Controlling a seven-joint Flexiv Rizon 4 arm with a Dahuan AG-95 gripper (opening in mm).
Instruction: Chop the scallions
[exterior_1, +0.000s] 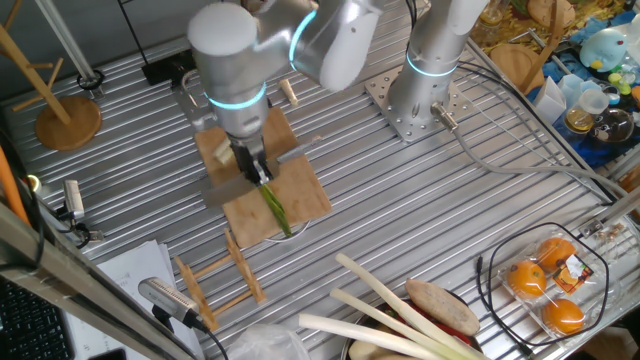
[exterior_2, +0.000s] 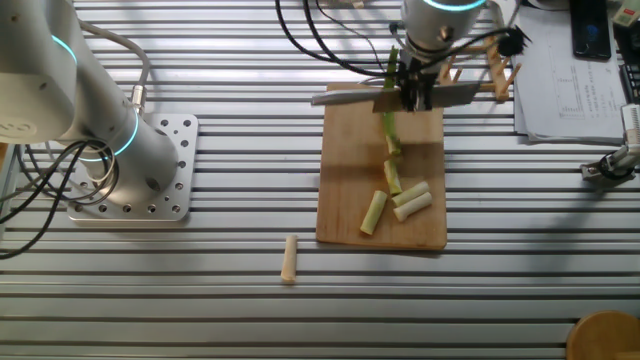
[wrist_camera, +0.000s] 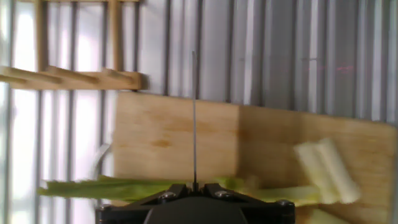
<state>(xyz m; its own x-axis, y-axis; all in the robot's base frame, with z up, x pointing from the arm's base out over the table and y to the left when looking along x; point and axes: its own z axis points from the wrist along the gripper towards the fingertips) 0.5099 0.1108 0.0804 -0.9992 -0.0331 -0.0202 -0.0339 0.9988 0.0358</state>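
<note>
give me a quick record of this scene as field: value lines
gripper: gripper shut on the knife, blade across the board
scallions: stalk lying under the blade, dark green end past the board's edge
cut pieces: cut pieces at the board's other end
board: cutting board on the ribbed table
off board: one pale piece on the table
progress: partly chopped

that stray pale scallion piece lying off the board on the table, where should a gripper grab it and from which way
Likely at its middle, from straight above, fingers closing across its width. The stray piece is a short cylinder lying flat on the ribbed table, roughly across the ribs, apart from the cutting board, so both long sides look open.
</note>
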